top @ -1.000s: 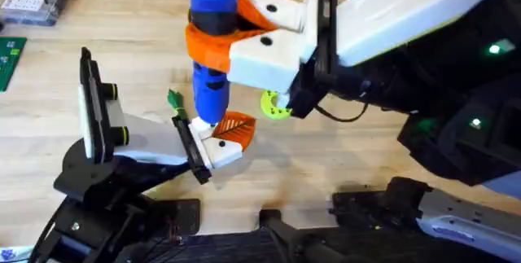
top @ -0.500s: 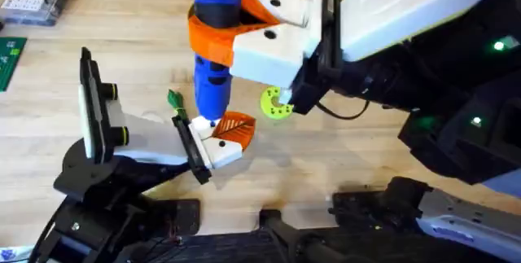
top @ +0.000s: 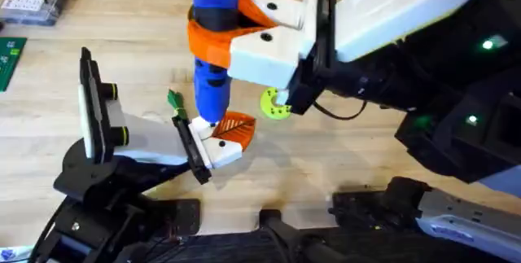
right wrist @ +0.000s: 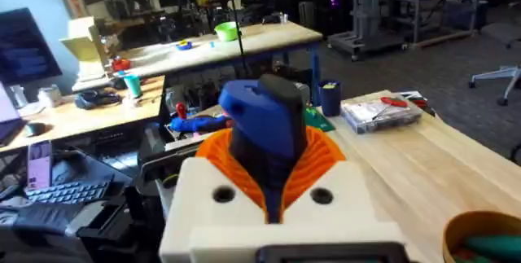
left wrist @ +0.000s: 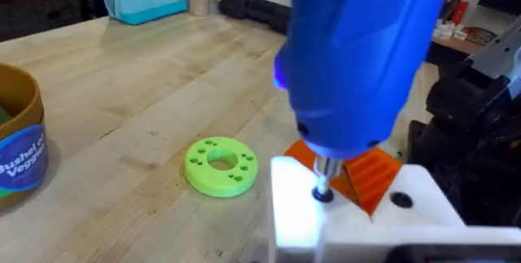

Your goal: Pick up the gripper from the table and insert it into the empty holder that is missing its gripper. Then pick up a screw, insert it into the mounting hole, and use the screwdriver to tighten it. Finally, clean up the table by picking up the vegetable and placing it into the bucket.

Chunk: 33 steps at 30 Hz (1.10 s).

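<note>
- From above, the right gripper (top: 213,31), a big white claw with orange ribbed pads, was clenched around the fat bright-blue screwdriver (top: 213,51). The screwdriver stood upright, and its nose pointed down at the small white block with an orange ribbed leaf face, the gripper piece (top: 226,137).
- That piece sat against the narrow flat black plate on a white curved bracket, the holder (top: 192,147). A small dark mounting hole (top: 221,142) showed in the white block, just beside the screwdriver's tip.
- A little green vegetable (top: 174,98) lay on the light wooden table (top: 342,157), just beside the holder. A lime-green disc with holes (top: 275,104) lay near the right arm. A tall black plate with two yellow-green knobs (top: 96,112) stood well to the left.
- In the left wrist view, the blue screwdriver (left wrist: 358,59) came down with its metal tip touching the top of the white block (left wrist: 383,214), next to the orange ribs. The lime-green disc (left wrist: 221,165) lay flat on the table nearby. The yellow bucket with a blue-and-white label (left wrist: 18,149) stood at the edge, well apart. I could not tell how the left gripper's fingers were.
- In the right wrist view, the white fingers (right wrist: 207,194) with orange pads squeezed the blue screwdriver (right wrist: 264,129) between them. The rim of the yellow bucket (right wrist: 480,234) showed in one corner with something green inside.
</note>
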Each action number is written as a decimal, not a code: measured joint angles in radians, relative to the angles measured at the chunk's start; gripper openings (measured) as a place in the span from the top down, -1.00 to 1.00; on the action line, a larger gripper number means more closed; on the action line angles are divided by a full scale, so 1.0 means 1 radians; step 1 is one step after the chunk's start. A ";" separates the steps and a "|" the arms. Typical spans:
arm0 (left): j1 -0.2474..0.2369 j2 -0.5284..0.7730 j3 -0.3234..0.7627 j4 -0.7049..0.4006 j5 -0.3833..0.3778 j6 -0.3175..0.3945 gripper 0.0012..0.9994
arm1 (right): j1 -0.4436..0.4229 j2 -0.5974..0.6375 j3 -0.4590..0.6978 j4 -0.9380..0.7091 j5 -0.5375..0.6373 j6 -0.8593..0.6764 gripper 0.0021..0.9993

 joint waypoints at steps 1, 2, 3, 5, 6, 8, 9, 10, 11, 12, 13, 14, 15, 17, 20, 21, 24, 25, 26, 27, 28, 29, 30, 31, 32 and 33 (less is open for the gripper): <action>0.000 0.000 0.000 0.000 0.000 0.000 0.97 | 0.000 0.004 0.000 0.000 0.000 0.000 0.91; 0.000 0.000 0.000 0.000 0.000 0.000 0.97 | 0.000 0.008 0.000 0.000 0.000 0.000 0.91; 0.000 0.000 0.000 0.000 0.000 -0.001 0.97 | 0.000 0.012 0.000 0.000 0.000 0.000 0.91; 0.000 0.000 0.000 0.000 0.000 0.000 0.97 | 0.000 0.013 0.000 0.000 0.001 0.000 0.91; 0.000 0.000 0.000 0.000 0.000 0.000 0.97 | 0.000 0.013 0.000 0.000 0.001 0.000 0.91; 0.000 0.000 0.000 0.000 0.000 0.000 0.97 | 0.000 0.013 0.000 -0.003 0.000 0.000 0.91; 0.000 0.000 0.000 -0.001 0.000 -0.001 0.97 | 0.000 0.013 0.000 -0.006 0.000 0.000 0.91; 0.000 0.000 0.000 -0.001 0.000 -0.001 0.97 | 0.000 0.013 0.000 -0.006 0.000 0.000 0.91; 0.000 0.000 0.000 -0.001 0.000 0.000 0.97 | 0.000 0.013 0.000 -0.006 0.000 0.000 0.91; 0.000 0.000 0.000 -0.001 0.000 0.000 0.97 | 0.000 0.013 0.000 -0.006 0.000 0.000 0.91; 0.000 0.000 0.000 -0.001 0.000 0.000 0.97 | 0.000 0.013 0.000 -0.007 0.000 0.000 0.91; 0.000 0.000 0.000 -0.001 0.000 0.000 0.97 | 0.000 0.013 0.000 -0.007 0.000 0.000 0.91; 0.000 0.000 0.000 0.000 0.000 0.000 0.97 | 0.000 0.013 0.000 -0.008 0.001 0.000 0.91; 0.000 0.000 0.000 0.000 0.000 0.000 0.97 | 0.000 0.013 0.000 -0.008 0.000 0.000 0.91; 0.000 0.000 0.000 -0.001 0.000 0.000 0.97 | 0.000 0.013 0.000 -0.008 -0.002 0.000 0.91; 0.000 0.000 0.000 0.000 0.000 0.000 0.97 | 0.000 0.013 0.000 -0.008 -0.002 0.000 0.91; 0.000 0.000 0.000 0.000 0.000 0.000 0.97 | 0.000 0.013 0.000 -0.008 -0.002 0.000 0.91; 0.000 0.000 0.000 -0.001 0.000 0.000 0.97 | 0.000 0.013 0.000 -0.008 -0.002 0.000 0.91; 0.000 0.000 0.000 -0.001 0.000 0.000 0.97 | 0.000 0.013 0.000 -0.008 -0.002 0.000 0.91; 0.000 0.000 0.000 -0.001 0.000 0.000 0.97 | 0.000 0.013 0.000 -0.008 -0.003 0.000 0.91; 0.000 0.000 0.000 -0.001 0.000 0.000 0.97 | 0.000 0.013 0.000 -0.005 -0.003 0.000 0.91; 0.000 0.000 0.000 0.000 0.000 0.000 0.97 | 0.000 0.013 0.000 -0.001 -0.003 0.000 0.91; 0.000 0.000 0.000 0.000 0.000 0.000 0.97 | 0.000 0.013 -0.002 0.007 -0.003 0.000 0.91; 0.000 0.000 0.000 0.000 0.000 0.000 0.97 | 0.000 0.013 -0.003 0.023 -0.003 0.001 0.91; 0.000 0.000 0.000 0.000 0.000 0.000 0.97 | -0.001 0.013 -0.006 0.048 -0.003 0.002 0.91; 0.000 0.000 0.000 0.000 0.000 0.000 0.97 | -0.004 0.012 -0.008 0.077 -0.004 0.003 0.91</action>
